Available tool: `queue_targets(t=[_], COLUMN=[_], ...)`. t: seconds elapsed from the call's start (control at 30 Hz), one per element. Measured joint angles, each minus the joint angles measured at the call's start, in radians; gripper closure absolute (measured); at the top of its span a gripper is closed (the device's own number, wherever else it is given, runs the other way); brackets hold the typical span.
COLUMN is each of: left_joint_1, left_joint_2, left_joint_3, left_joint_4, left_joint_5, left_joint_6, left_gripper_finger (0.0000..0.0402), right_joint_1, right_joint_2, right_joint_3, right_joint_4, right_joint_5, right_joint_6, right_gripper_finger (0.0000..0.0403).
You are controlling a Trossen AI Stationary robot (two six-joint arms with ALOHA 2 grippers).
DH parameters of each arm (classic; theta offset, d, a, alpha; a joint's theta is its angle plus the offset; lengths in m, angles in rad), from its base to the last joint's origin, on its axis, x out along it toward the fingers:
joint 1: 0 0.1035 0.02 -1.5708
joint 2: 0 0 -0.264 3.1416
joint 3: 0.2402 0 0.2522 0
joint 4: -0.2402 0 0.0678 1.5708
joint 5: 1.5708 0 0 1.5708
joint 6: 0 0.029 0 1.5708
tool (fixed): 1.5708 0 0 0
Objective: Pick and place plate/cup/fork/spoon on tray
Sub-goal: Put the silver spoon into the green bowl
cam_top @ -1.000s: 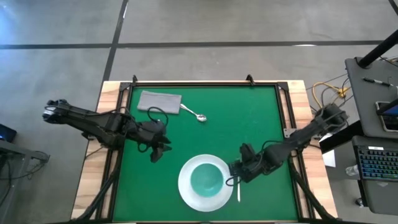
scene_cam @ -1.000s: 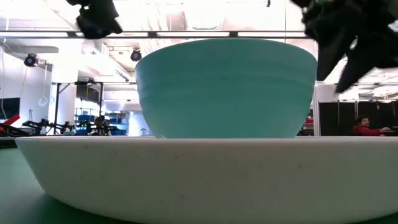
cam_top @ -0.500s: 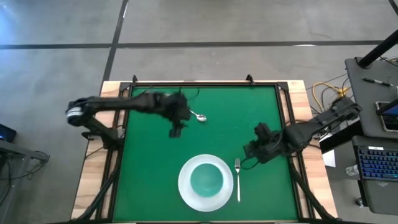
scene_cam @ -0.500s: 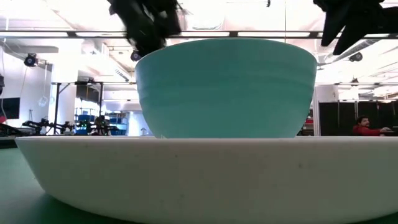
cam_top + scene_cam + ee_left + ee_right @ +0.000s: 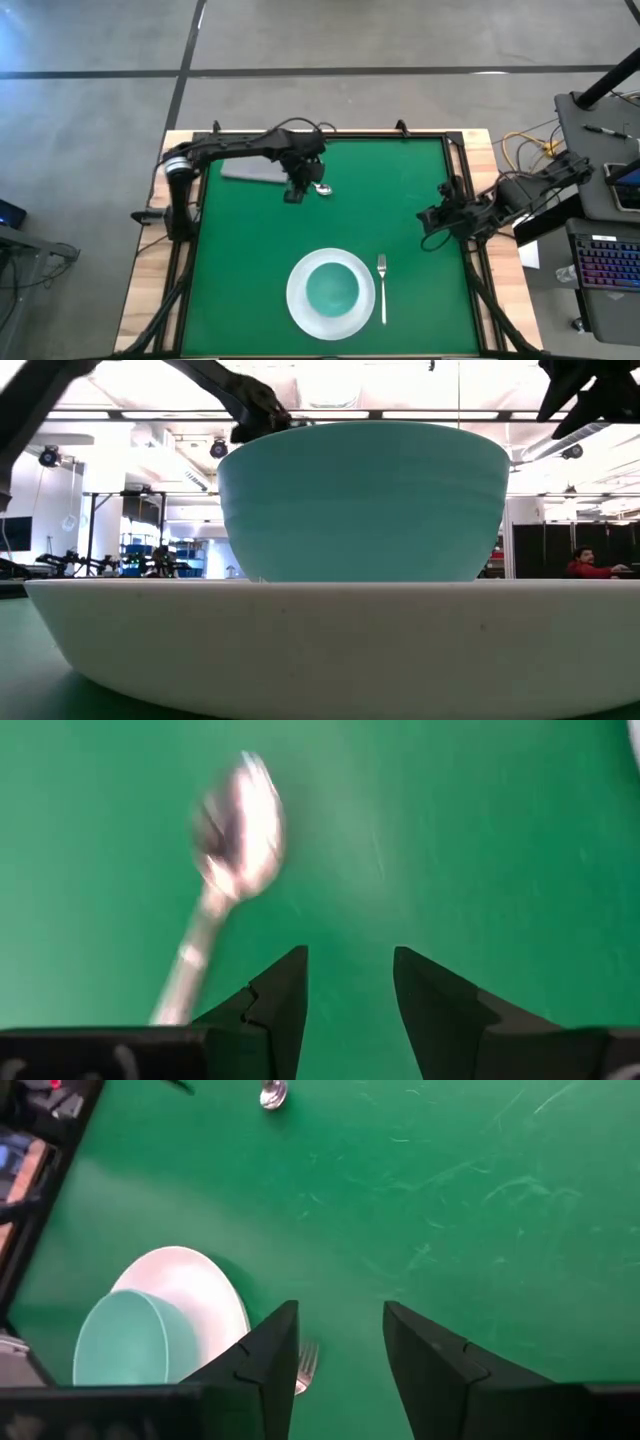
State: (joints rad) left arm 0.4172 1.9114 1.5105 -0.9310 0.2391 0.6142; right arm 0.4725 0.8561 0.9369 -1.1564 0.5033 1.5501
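The white plate (image 5: 331, 293) lies on the green table near its front edge, with the teal cup (image 5: 331, 289) standing in it; both fill the low view, cup (image 5: 365, 500) on plate (image 5: 330, 645). The fork (image 5: 382, 288) lies flat just right of the plate, tines toward the far edge. The spoon (image 5: 320, 188) lies near the middle of the far edge; it also shows in the left wrist view (image 5: 237, 832). My left gripper (image 5: 294, 192) (image 5: 350, 995) is open, above the table beside the spoon's handle. My right gripper (image 5: 432, 218) (image 5: 340, 1350) is open and empty near the right edge.
A grey folded cloth (image 5: 250, 170) lies at the far left, partly under my left arm. A black frame (image 5: 330, 134) borders the green surface. Open green surface lies between the spoon and the plate. A desk with a keyboard (image 5: 605, 265) stands right of the table.
My left gripper has swung from the table's left side toward the far edge and right, ending over the spoon. My right gripper has drawn back from beside the plate toward the table's right edge, uncovering the fork, which lies beside the plate.
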Motion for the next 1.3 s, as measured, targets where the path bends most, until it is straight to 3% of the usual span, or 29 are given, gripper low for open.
queue_targets(t=[0.13,0.4,1.3], left_joint_1=[0.022,0.075,0.09], left_joint_2=[0.09,0.147,0.261], left_joint_3=[0.071,0.198,0.18], left_joint_4=[-0.106,-0.085,-0.015], left_joint_5=[-0.012,-0.079,-0.057], left_joint_6=[0.006,0.015,-0.005], left_gripper_finger=[0.0268,0.0268,0.0271], right_joint_1=[0.0,-0.01,-0.022], right_joint_2=[-0.013,0.019,0.03], right_joint_3=[-0.012,-0.012,-0.014], right_joint_4=[0.0,-0.025,-0.048], right_joint_5=[0.034,0.078,0.102], right_joint_6=[0.028,0.084,0.156], right_gripper_finger=[0.0263,0.0262,0.0266])
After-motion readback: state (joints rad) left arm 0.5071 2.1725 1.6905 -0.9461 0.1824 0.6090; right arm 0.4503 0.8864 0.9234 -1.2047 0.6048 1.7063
